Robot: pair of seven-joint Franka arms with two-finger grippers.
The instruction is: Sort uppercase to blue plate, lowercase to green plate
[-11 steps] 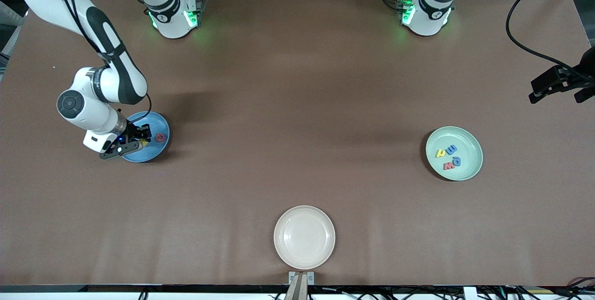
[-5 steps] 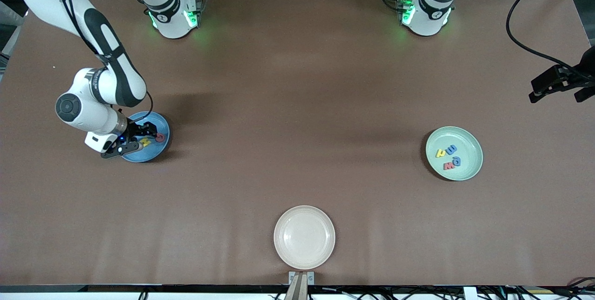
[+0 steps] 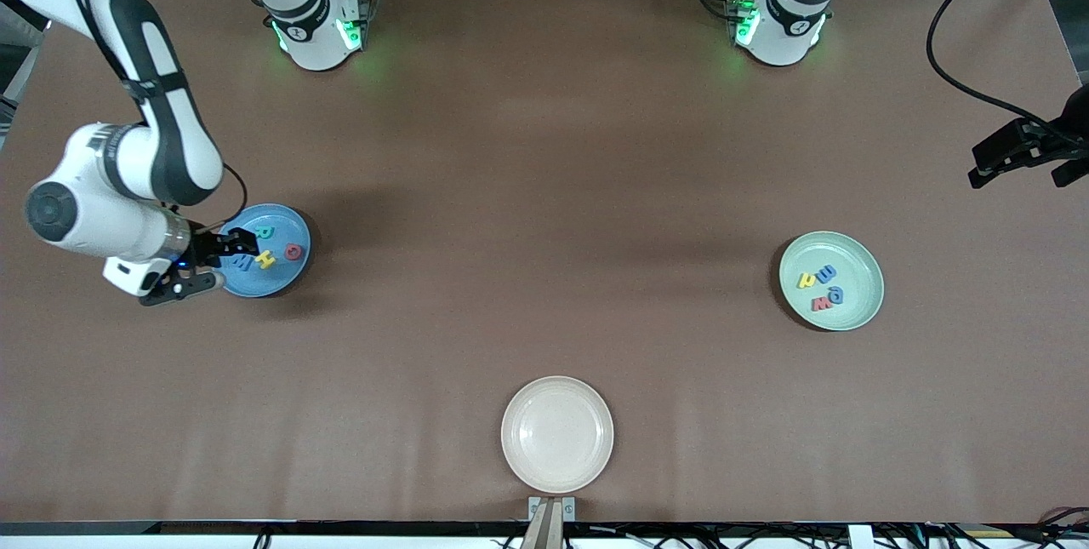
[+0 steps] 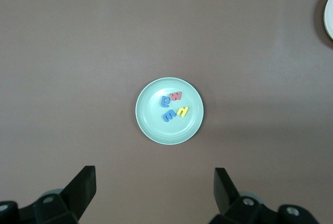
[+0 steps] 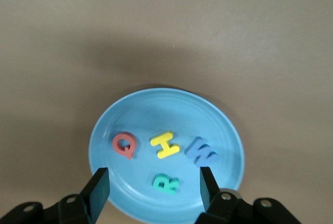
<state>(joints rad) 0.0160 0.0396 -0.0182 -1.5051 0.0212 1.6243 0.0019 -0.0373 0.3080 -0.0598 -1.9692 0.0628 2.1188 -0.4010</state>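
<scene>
Capitals Q (image 5: 124, 144), H (image 5: 165, 145), W (image 5: 201, 151), R (image 5: 166, 184) lie in the blue plate (image 3: 289, 275), small letters (image 3: 821, 286) in the green plate (image 3: 868, 264), right end effector (image 3: 217, 264) released and empty over its rim, left end effector (image 4: 154, 195) released, waiting above; a careless retreat could clip that rim and scatter them.

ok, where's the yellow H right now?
The yellow H lies on the blue plate at the right arm's end of the table, between the red Q and blue W.

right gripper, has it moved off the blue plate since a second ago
Not quite. The right gripper has pulled back toward the right arm's end of the table, now over the blue plate's edge, open and empty.
</scene>
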